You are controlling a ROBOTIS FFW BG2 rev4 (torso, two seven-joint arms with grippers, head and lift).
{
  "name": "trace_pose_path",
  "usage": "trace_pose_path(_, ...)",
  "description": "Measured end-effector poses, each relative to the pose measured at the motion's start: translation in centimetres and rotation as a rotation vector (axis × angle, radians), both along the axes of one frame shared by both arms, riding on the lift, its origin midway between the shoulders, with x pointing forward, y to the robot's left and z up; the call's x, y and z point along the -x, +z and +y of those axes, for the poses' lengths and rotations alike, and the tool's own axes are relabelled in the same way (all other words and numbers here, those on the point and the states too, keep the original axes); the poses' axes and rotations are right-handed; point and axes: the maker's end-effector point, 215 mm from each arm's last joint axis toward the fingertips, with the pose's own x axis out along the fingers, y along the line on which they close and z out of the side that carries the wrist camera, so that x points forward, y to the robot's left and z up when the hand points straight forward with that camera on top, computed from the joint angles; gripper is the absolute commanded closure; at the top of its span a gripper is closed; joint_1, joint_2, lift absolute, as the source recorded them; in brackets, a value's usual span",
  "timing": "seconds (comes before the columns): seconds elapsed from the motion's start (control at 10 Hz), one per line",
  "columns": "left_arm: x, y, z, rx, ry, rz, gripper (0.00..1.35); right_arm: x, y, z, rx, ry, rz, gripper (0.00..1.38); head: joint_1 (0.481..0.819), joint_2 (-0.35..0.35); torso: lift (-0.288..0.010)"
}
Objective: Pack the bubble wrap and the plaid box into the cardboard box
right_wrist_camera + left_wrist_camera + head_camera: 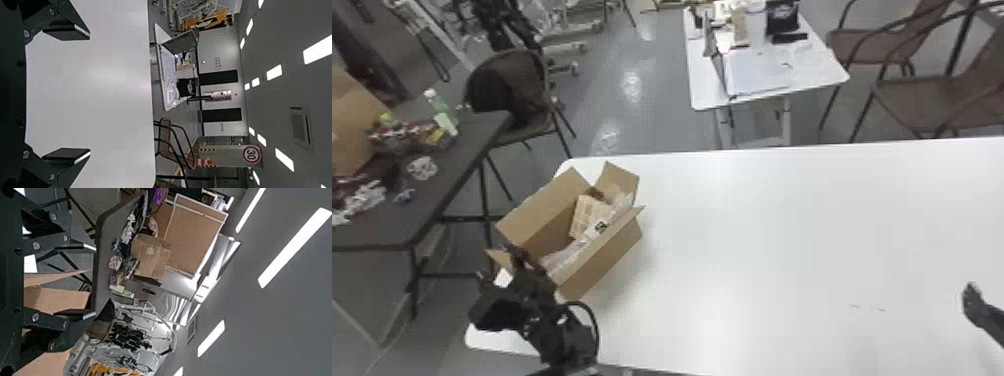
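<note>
One cardboard box (604, 260), on the bench (757, 225), flaps raised, presumably to leave the mouth free for loading. Inside it: one plaid box (588, 216), tilted; one bubble wrap (569, 254), laid lengthwise along a side wall, a placing that likely lets both fit and cushions that side. My left fingers (81, 319): parted, empty, at the carton's near end, I judge with nothing more to place. My right fingers (68, 33): spread wide, empty, over bare bench, well apart from the packing
</note>
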Motion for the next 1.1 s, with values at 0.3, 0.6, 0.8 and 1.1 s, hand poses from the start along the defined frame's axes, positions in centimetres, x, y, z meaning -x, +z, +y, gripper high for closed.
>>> trace_pose_path(0.3, 3.8, 3.6, 2.2, -0.111, 0.075, -0.025, 0.39, 0.0, 0.0, 0.0, 0.003, 0.002, 0.001, 0.24, 0.695, 0.350, -0.065)
trace_pose_path(0.6, 4.2, 6.4, -4.5, -0.276, -0.212, 0.071, 0.39, 0.3, 2.4, -0.3, 0.033, -0.013, -0.038, 0.24, 0.695, 0.307, -0.065)
trace_pose_path(0.8, 4.3, 4.4, -11.8, -0.243, -0.422, 0.128, 0.40, 1.3, 3.9, -1.0, 0.065, -0.026, -0.054, 0.24, 0.695, 0.195, -0.065)
trace_pose_path(1.1, 4.1, 0.3, -21.8, -0.128, -0.733, 0.200, 0.39, 3.6, 5.5, -1.9, 0.080, -0.053, -0.064, 0.24, 0.695, 0.050, -0.065)
